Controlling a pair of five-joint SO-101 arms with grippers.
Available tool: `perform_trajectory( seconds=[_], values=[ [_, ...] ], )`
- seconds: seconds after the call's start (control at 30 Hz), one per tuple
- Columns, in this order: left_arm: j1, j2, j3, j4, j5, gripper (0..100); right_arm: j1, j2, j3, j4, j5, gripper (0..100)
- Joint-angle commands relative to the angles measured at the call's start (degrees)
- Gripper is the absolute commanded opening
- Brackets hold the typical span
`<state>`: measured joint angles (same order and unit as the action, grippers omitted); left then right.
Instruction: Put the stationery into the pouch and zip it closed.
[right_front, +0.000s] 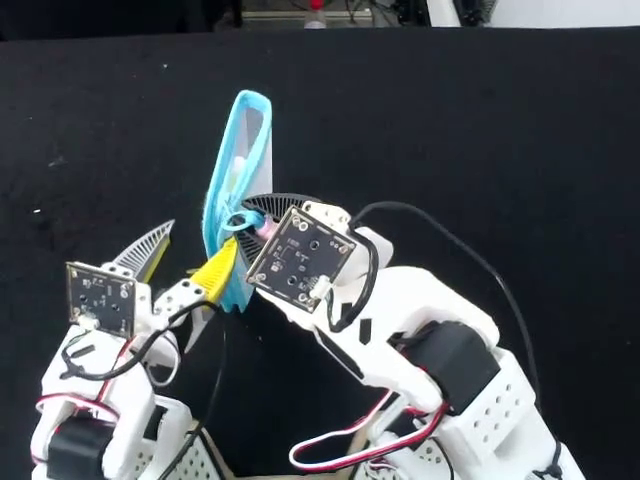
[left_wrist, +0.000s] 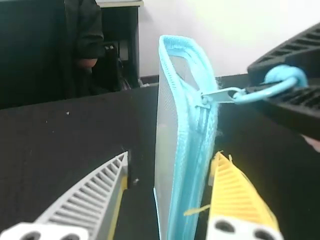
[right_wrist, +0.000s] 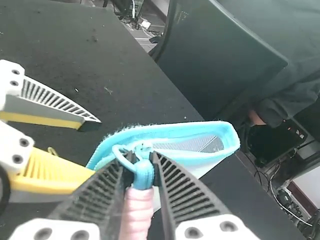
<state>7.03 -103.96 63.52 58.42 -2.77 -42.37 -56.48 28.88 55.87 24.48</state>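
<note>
Above the black bench, between the two arms, the blue mesh pouch is being held upright with its zip edge running up one side. Its long axis is running nearly straight up, and its open end is pointing that way. The lower end is sitting inside the left gripper, whose jaws are spread. The yellow jaw is lying against, or just beside, one face of the pouch, and the grey jaw is standing apart from the other face. The right gripper is hovering at the zip line above that end, its black jaws pressed together and pinching the blue zip pull loop. The slider is sitting partway along the zip. Teeth are looking meshed on the lower side of it, while the upper stretch is gaping open and showing the mesh inside. In the high view a pale shape is showing inside the pouch, possibly stationery, though that cannot be told for certain. Judgement: loading is appearing finished and zipping is under way; what is remaining is drawing the slider along the long axis to the top end.
</note>
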Motion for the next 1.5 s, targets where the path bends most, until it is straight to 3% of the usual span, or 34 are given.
perform_trajectory(
  seconds=[0.0,0.23,0.37,0.6,0.9,1.47],
  values=[
    [-0.5,0.0,2.0,-3.9,-0.4,26,-0.6,-1.7,-1.0,-0.3,0.4,1.1],
    [11.0,-0.1,0.1,0.1,-1.6,14,-0.6,-1.7,-0.9,-0.3,0.4,1.1],
    [12.8,-0.1,0.1,0.3,-8.2,2,0.3,-1.8,-0.8,-0.3,0.4,1.1],
    [12.7,-0.2,-5.0,5.5,-13.6,3,6.9,-1.8,-0.7,-0.3,0.0,1.1],
    [12.7,-0.2,-9.0,13.5,-20.0,3,7.2,-1.8,-0.6,0.3,0.0,1.1],
    [12.8,-0.3,-8.5,15.4,-20.2,3,21.0,-1.5,4.5,-4.0,0.1,1.1]
  ],
)
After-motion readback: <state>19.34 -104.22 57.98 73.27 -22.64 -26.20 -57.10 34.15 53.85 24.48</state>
